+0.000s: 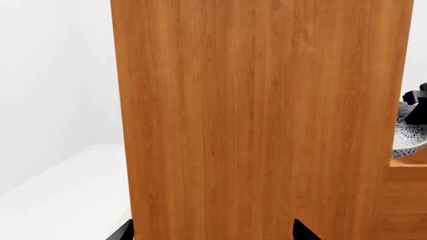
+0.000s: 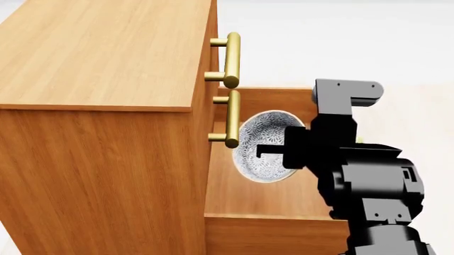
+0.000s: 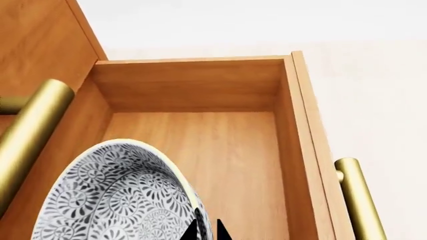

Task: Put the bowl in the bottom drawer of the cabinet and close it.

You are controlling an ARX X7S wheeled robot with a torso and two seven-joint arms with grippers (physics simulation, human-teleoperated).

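Note:
The cabinet [image 2: 99, 53] fills the left of the head view, with its bottom drawer [image 2: 273, 222] pulled out. My right gripper [image 2: 271, 153] is shut on the rim of the bowl [image 2: 261, 139], which hangs tilted on its side over the drawer. In the right wrist view the fingertips [image 3: 193, 231] pinch the bowl's [image 3: 120, 200] rim above the drawer's bare floor [image 3: 220, 150]. My left gripper [image 1: 213, 235] is open and faces the cabinet's [image 1: 260, 110] side panel. The bowl [image 1: 408, 137] shows at that view's edge.
Brass bar handles of the two upper drawers [image 2: 231, 53] [image 2: 231, 119] jut out just left of the bowl. The bottom drawer's own handle [image 3: 360, 200] sits on its front. White floor [image 2: 341, 42] lies beyond, and a white wall [image 1: 53, 75] stands beside the cabinet.

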